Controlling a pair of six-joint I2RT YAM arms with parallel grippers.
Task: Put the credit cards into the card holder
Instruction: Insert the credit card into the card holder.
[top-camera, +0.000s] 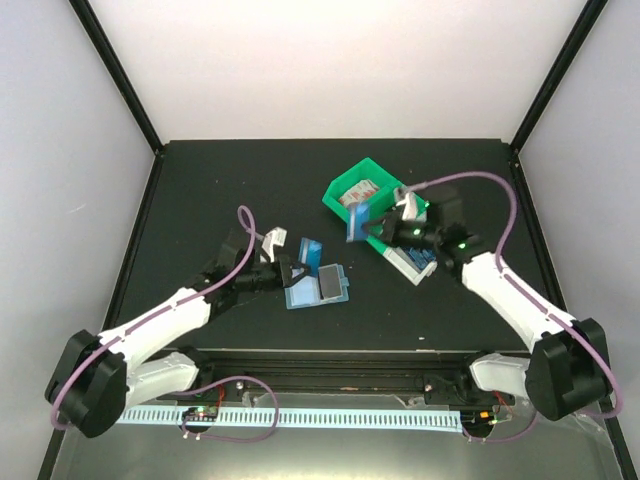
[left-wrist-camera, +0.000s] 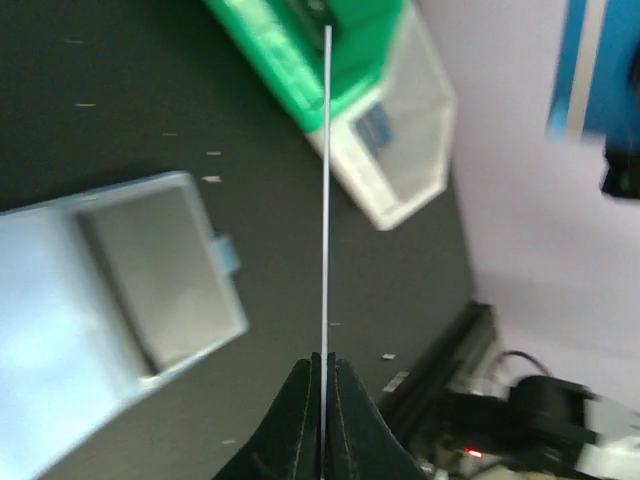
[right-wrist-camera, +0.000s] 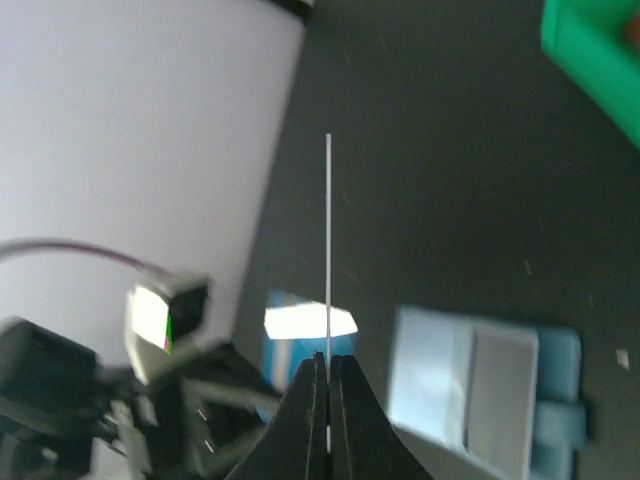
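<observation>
Grip status first: I read the left gripper (left-wrist-camera: 323, 365) as closed narrow on one edge of the first credit card (top-camera: 311, 254), and the right gripper (right-wrist-camera: 328, 368) as closed the same way on the second credit card (top-camera: 357, 221). Each wrist view shows its card as a thin straight line running out from between the pinched fingers, so each card sits edge-on in line with the jaws. I judge this hold is chosen so that the free edge can be slid into a pocket slot. The card holder (top-camera: 320, 287) lies opened flat on the table (top-camera: 200, 200), inner pockets facing up, just beside the left gripper and the first credit card, which puts that card closest to insertion. The second credit card hangs above the table near the green bin (top-camera: 345, 180), apart from the card holder; I judge it is held in reserve for a later insertion. Count: two credit cards, one per gripper, none seen loose on the table and none yet in a pocket; one card holder; two bins, the green bin and a white bin (top-camera: 408, 264) partly under the right arm. Contents of the green bin are too small to identify.
</observation>
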